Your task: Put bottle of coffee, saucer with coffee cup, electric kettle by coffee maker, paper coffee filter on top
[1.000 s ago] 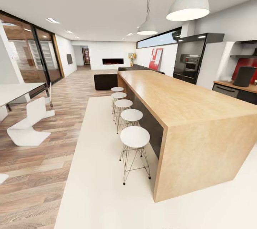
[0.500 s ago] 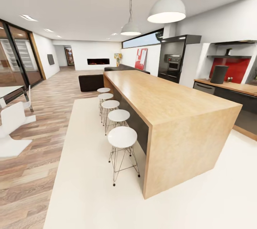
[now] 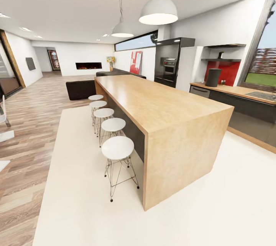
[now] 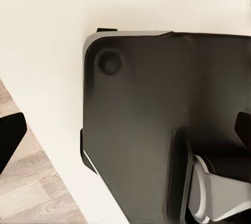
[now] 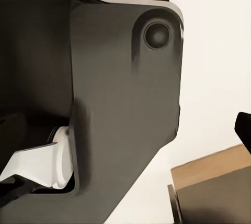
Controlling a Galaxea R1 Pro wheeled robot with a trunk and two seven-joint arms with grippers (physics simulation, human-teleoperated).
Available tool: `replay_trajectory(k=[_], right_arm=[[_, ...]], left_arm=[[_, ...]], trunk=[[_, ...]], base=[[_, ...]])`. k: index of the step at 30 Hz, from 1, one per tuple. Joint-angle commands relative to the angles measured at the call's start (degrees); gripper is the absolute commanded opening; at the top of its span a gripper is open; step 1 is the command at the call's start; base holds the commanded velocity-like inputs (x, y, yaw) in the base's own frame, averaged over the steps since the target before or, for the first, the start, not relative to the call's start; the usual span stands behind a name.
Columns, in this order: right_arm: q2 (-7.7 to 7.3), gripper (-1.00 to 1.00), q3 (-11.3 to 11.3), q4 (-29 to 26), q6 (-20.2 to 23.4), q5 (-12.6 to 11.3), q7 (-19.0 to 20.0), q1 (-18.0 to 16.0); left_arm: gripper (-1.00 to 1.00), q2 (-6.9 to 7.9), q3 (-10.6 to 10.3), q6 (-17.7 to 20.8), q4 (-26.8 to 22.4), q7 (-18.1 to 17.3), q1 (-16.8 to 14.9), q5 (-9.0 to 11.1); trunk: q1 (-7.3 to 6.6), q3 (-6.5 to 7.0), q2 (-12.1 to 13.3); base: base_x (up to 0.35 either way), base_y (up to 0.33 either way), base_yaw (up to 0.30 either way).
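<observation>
The coffee maker (image 3: 213, 77), a tall dark grey tapered cylinder, stands on the pale wood countertop (image 3: 237, 90) at the far right of the head view, against a red panel. Above it hang two thin dark kitchen shelf slabs (image 3: 221, 60). A small dark item (image 3: 220, 54) sits on the lower one, too small to identify. My left gripper (image 4: 125, 130) is open over my dark base and the white floor. One black fingertip (image 5: 243, 127) of my right gripper (image 5: 125, 130) sits at the frame edge, and the gripper is open with nothing in it.
A long wooden island (image 3: 161, 108) with several white stools (image 3: 117, 148) along its left side fills the middle. White floor runs between the island and the dark counter cabinets (image 3: 249, 115). A black oven tower (image 3: 168, 66) stands behind. Wood flooring lies at the left.
The whole head view has swung to the right, so the camera moved. The kitchen counter, shelves and window have come further into view, and the white chairs have mostly left it.
</observation>
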Motion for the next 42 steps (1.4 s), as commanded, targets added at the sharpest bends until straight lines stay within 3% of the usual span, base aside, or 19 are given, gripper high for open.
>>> replay_trajectory(k=[1,26,34,42], right_arm=[[0.01,1.0,0.0,0.0,0.1,0.0,0.0,0.0],[-0.01,1.0,0.0,0.0,0.1,0.0,0.0,0.0],[-1.17,1.0,-0.1,0.0,0.0,0.0,0.0,0.0],[-1.24,1.0,0.0,0.0,0.0,0.0,-0.1,0.0]], left_arm=[[1.0,-0.01,0.0,-0.1,0.0,-0.1,0.0,0.3],[1.0,-0.02,0.0,-0.1,0.0,-0.1,0.0,0.3],[1.0,0.39,0.0,-0.1,0.0,0.5,0.0,0.1],[1.0,0.51,-0.1,0.0,0.0,0.7,0.0,-0.1]], trunk=[[0.03,-0.09,-0.1],[0.03,-0.62,-0.1],[0.03,-0.79,-0.1],[0.03,-0.96,-0.1]], base=[[0.0,0.0,-0.269],[0.0,0.0,-0.269],[0.0,0.0,-0.269],[0.0,0.0,-0.269]])
